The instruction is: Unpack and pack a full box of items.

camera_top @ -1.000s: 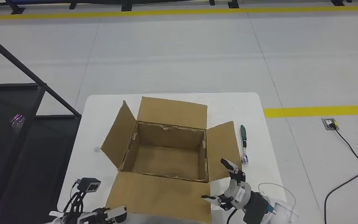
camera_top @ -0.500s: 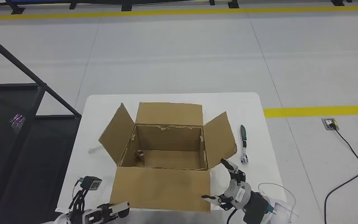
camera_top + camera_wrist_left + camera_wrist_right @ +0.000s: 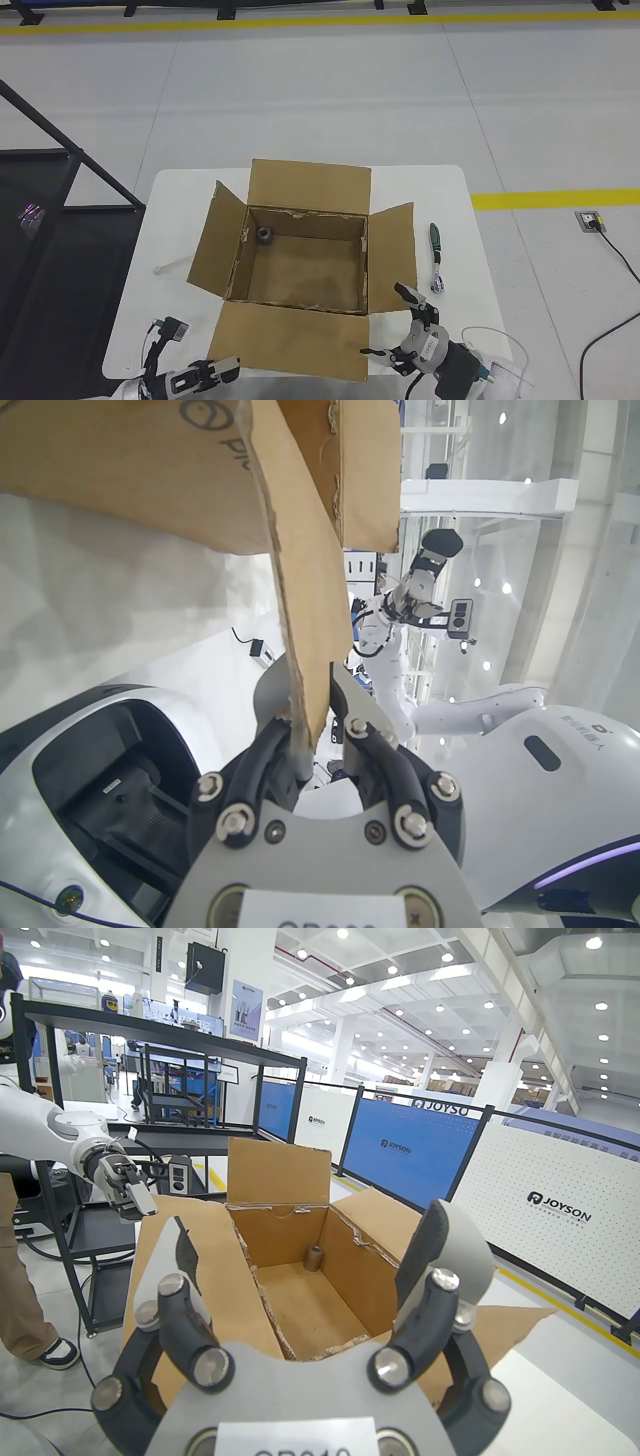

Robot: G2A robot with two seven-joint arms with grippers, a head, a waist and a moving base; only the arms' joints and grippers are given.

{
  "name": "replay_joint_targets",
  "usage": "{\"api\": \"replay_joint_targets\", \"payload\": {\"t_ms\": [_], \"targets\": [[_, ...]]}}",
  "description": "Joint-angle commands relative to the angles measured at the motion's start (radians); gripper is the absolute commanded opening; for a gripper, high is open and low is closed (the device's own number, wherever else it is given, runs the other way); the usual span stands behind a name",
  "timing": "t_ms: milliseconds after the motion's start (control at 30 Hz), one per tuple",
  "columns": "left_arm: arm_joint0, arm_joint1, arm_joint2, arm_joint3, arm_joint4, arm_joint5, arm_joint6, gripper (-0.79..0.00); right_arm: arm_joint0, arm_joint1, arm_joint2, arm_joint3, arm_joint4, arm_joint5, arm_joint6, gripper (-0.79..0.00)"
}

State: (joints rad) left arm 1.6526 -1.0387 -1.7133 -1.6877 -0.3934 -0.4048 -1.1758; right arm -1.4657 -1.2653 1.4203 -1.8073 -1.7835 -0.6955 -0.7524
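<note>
An open cardboard box (image 3: 310, 186) stands in the middle of the white table (image 3: 420, 190), all flaps spread. One small dark cylinder (image 3: 265, 235) stands upright in its far left corner, the same cylinder (image 3: 315, 1258) seen past my right gripper. My left gripper (image 3: 224, 371) is at the near left corner of the box's near flap, shut on the edge of the flap (image 3: 310, 600). My right gripper (image 3: 388, 323) hovers at the box's near right corner, open with nothing between its fingers (image 3: 440, 1248).
A green-handled tool (image 3: 437, 256) lies on the table right of the box. A thin white stick (image 3: 170, 265) lies left of it. Cables (image 3: 500, 362) trail at the near right corner. A black rack (image 3: 45, 195) stands beside the table's left edge.
The box tipped and settled again, a little farther from me. The small cylinder came into sight near the front left, then ended in the far left corner. My left gripper kept hold of the flap.
</note>
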Motion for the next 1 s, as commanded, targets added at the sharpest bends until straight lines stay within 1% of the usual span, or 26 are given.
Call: {"api": "replay_joint_targets", "payload": {"t_ms": [0, 200, 267, 300, 333, 500, 700, 767, 867, 967], "targets": [[0.0, 0.001, 0.003, 0.002, 0.004, 0.003, 0.0, -0.785, 0.0, 0.0, 0.0, 0.0, 0.0, 0.0, 0.0, 0.0], [-0.012, 0.006, 0.012, 0.026, 0.006, 0.017, -0.003, -0.785, 0.0, 0.0, 0.0, 0.0, 0.0, 0.0, 0.0, 0.0], [-0.014, 0.007, 0.012, 0.038, 0.004, 0.022, -0.003, -0.539, 0.0, 0.0, 0.0, 0.0, 0.0, 0.0, 0.0, 0.0], [-0.015, 0.008, 0.011, 0.042, 0.006, 0.023, -0.003, -0.166, 0.0, 0.0, 0.0, 0.0, 0.0, 0.0, 0.0, 0.0], [-0.014, 0.01, 0.008, 0.045, 0.011, 0.023, -0.001, 0.0, 0.0, 0.0, 0.0, 0.0, 0.0, 0.0, 0.0, 0.0], [0.011, 0.015, -0.012, 0.038, 0.011, 0.028, 0.001, 0.0, 0.0, 0.0, 0.0, 0.0, 0.0, 0.0, 0.0, 0.0], [0.071, 0.025, -0.07, -0.016, 0.068, 0.009, 0.001, 0.0, 0.0, 0.0, 0.0, 0.0, 0.0, 0.0, 0.0, 0.0], [0.1, 0.027, -0.1, -0.047, 0.105, -0.011, 0.033, 0.0, 0.0, 0.0, 0.0, 0.0, 0.0, 0.0, 0.0, 0.0], [0.156, 0.025, -0.147, -0.098, 0.143, -0.042, 0.124, 0.0, 0.0, 0.0, 0.0, 0.0, 0.0, 0.0, 0.0, 0.0], [0.215, 0.019, -0.191, -0.152, 0.136, -0.067, 0.233, 0.0, 0.01, 0.003, -0.018, -0.017, -0.014, -0.007, 0.055, 0.0]]}}
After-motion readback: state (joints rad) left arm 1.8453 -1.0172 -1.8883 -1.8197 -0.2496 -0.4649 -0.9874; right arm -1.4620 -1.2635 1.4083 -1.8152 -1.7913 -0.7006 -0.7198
